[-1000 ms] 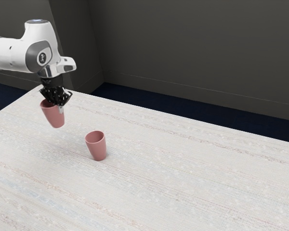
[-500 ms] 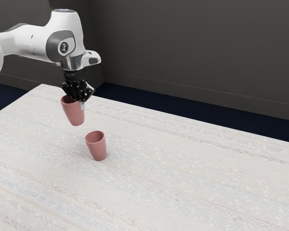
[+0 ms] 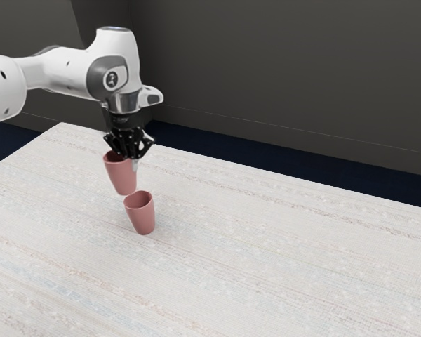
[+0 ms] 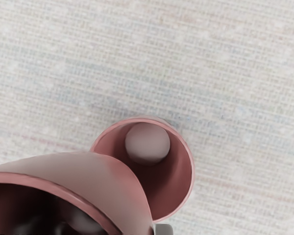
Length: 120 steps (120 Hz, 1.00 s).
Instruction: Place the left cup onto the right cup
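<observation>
Pinching left cup (image 3: 120,173) by rim, gripper (image 3: 130,156) fingers closed on it. Hanging tilted just above right cup (image 3: 139,212), off-centre. Worth centring over right cup's mouth, levelling, lowering slowly before releasing.

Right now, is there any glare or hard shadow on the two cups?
Exterior view: soft, even light, no glare on the held cup or the standing cup, no hard shadow on the table, dark wall behind. Wrist view: the held cup's inside is darkly shaded.
</observation>
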### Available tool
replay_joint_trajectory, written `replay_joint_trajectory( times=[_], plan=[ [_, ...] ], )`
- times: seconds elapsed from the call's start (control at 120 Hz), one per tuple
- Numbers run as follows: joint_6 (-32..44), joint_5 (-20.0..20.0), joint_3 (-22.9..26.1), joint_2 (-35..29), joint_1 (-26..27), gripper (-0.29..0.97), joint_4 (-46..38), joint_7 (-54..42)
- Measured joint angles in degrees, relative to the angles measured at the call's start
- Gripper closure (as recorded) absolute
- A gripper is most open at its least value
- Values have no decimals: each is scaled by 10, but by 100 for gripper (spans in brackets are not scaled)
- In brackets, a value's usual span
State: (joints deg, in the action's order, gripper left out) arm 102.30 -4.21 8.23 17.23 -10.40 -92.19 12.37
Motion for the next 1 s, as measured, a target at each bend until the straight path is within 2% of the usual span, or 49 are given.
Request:
replay_joint_trajectory(
  times=[1.0],
  plan=[
    [35, 5, 2, 44, 5, 78, 7, 57]
  ],
)
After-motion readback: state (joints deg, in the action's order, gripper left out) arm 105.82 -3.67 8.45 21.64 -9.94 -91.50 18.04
